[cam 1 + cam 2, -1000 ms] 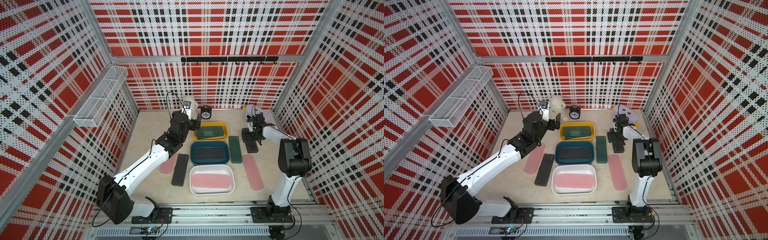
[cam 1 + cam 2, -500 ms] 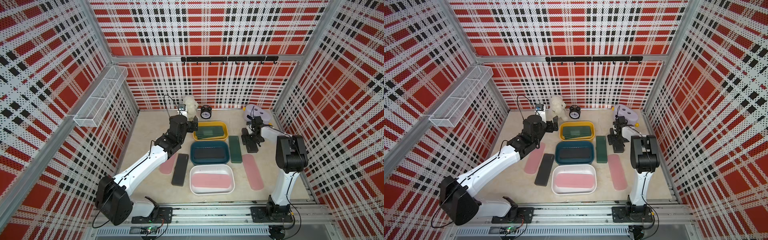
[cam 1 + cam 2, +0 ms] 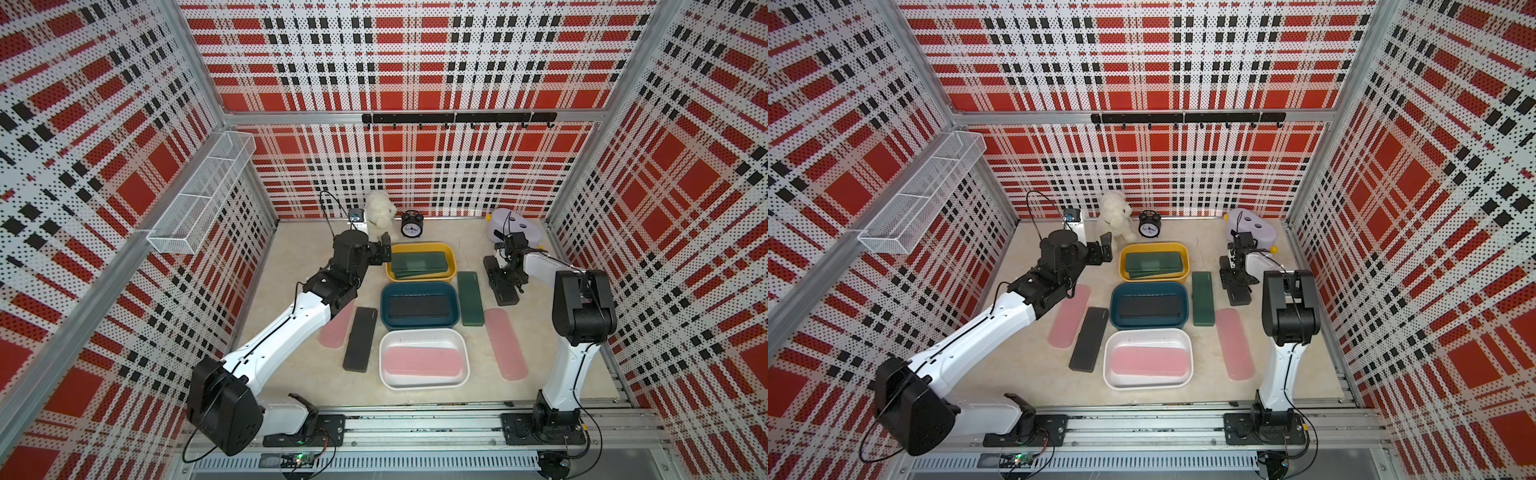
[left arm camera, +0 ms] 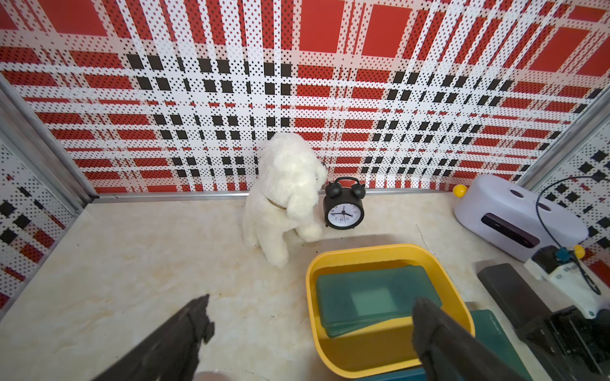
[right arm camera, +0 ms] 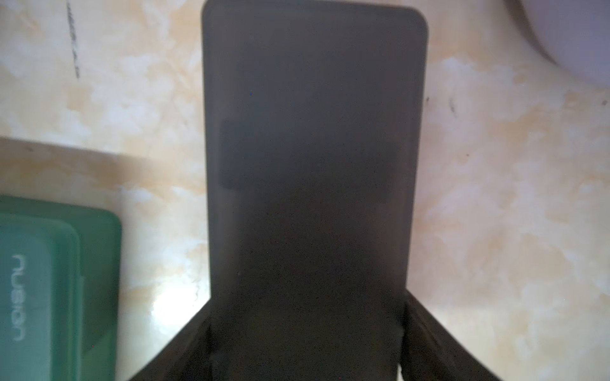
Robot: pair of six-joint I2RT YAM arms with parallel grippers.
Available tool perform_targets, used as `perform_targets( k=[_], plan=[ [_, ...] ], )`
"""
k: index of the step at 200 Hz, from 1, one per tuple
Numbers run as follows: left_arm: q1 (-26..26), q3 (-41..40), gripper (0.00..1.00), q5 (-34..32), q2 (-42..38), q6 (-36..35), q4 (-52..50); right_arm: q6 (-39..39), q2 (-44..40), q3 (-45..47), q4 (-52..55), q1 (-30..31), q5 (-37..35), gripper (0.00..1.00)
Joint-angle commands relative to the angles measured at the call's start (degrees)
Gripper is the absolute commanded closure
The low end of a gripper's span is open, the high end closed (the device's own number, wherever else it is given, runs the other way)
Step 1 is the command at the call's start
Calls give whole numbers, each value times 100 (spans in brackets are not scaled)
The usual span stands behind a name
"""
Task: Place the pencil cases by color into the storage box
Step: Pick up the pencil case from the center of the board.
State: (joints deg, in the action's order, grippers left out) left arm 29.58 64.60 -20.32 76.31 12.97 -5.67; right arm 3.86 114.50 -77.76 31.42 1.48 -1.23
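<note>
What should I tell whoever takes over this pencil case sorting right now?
Left gripper open, empty, by the yellow tub.
Right gripper closed on a black case lying on the table.
Done: green cases in yellow tub, black one in blue tub, pink one in white tub.
Left: that black case, loose green case, loose black case, left pink case, right pink case.

Bright, even light from above floods both top views, leaving only soft shadows on the pale table (image 3: 469,245), while the walls (image 3: 415,62) bow at the frame edges. The left wrist view is crisp, the left pincer (image 4: 312,313) slightly soft. The right wrist view is dim and blurred, the black case (image 5: 313,165) unfocused, glare whitening the table beside it
</note>
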Motion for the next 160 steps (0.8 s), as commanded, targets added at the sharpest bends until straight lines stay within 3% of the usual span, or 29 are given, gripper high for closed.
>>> perform_targets(
  k=[1, 61, 160],
  plan=[
    [-140, 62, 1, 309, -134, 308, -81, 253, -81, -99, -54, -54, 190, 44],
    [-439, -109, 0, 539, -360, 583, -116, 793, -637, -299, 72, -66, 634, 47],
    [-751, -293, 0, 630, -442, 789, -215, 2243, -1843, -304, 586, -12, 2136, 50]
  ],
)
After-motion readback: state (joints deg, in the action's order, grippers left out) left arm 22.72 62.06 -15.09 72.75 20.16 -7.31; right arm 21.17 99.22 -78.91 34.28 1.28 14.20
